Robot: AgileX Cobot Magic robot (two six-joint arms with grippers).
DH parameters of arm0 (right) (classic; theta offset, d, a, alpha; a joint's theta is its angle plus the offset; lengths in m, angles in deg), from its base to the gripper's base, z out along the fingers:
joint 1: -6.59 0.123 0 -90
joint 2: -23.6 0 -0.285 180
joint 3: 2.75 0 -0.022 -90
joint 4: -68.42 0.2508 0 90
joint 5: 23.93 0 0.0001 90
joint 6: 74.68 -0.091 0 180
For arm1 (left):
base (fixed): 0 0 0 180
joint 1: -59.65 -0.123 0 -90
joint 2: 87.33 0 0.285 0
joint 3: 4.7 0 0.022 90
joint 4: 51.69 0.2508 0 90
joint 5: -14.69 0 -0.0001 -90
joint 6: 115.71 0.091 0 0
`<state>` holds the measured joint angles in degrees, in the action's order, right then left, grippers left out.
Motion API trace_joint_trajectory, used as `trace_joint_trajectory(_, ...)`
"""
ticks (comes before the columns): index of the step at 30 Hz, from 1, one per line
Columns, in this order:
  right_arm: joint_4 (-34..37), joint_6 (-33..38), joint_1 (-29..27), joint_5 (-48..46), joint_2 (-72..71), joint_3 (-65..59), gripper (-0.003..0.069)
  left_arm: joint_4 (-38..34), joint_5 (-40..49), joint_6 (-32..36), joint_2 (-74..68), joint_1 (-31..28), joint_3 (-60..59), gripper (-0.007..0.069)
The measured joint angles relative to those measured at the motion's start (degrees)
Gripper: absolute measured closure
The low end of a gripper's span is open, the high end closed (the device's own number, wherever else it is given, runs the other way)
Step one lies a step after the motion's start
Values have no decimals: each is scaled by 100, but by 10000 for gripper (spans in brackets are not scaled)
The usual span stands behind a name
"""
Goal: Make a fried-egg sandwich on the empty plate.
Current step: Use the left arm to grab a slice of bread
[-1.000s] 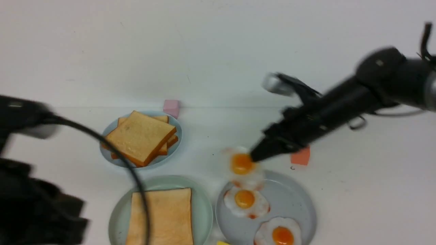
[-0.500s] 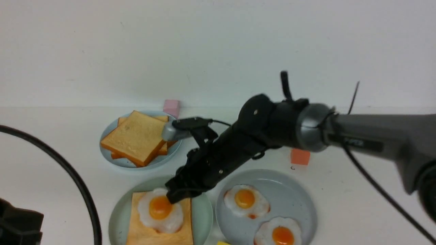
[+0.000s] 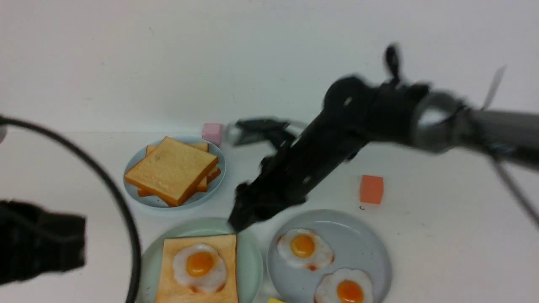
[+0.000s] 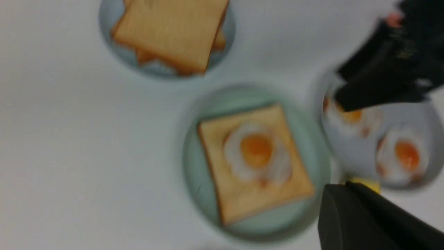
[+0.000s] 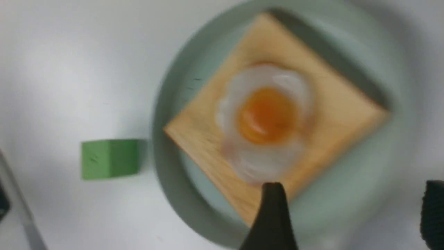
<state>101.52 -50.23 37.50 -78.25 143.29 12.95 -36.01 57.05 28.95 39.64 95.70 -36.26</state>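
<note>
Your right pincer (image 5: 353, 205), open and empty, is hovering above the mint-green plate (image 3: 249, 248)'s far right edge; below it, the egg-topped toast (image 3: 200, 294) is lying on that plate, apart from the pincer.

Likely a robotics lab, robot arms (image 3: 311, 160), plain pale wall (image 3: 269, 63), coloured blocks (image 3: 371, 189)

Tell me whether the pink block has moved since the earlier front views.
No; the pink block sits at the same spot beside the light-blue plate's rim.
</note>
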Motion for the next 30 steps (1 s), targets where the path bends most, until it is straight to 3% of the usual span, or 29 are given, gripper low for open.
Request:
trace_joint_trajectory(1,-84,-61,-19,-34,-50,0,101,34,-48,0,-31,0,0,609)
trace_joint_trajectory(2,-777,-534,-150,-273,-481,130,91,298,-297,-540,-342,-89,11,604)
trace_joint_trajectory(5,-1859,-1290,-235,-550,-1366,251,86,535,-394,-1535,-1125,-601,253,590)
trace_joint_trajectory(9,-2132,-1689,-235,-728,-2341,260,85,163,-382,-1717,-2049,-1522,718,574)
trace_joint_trajectory(15,-1361,-1206,-235,-571,-3682,-718,106,-2265,-408,-181,-3336,-2920,1311,505)
trace_joint_trajectory(16,-1328,-1132,-235,-550,-3719,-768,109,-2362,-409,-128,-3376,-2920,1317,502)
trace_joint_trajectory(17,-1097,-860,-235,-414,-3968,-1155,118,-3107,-473,227,-3684,-3193,1332,464)
trace_joint_trajectory(20,-657,-293,-235,-174,-4379,-1733,132,-4179,-716,935,-4212,-3529,1337,382)
trace_joint_trajectory(22,-484,-72,-235,-131,-4523,-1919,135,-4614,-897,1240,-4461,-3579,1337,339)
trace_joint_trajectory(24,-243,165,-235,-104,-4658,-2204,139,-5388,-1302,1984,-4887,-3606,1343,272)
trace_joint_trajectory(30,-115,260,-235,-211,-4675,-2311,141,-6856,-1829,3148,-5560,-3606,1366,216)
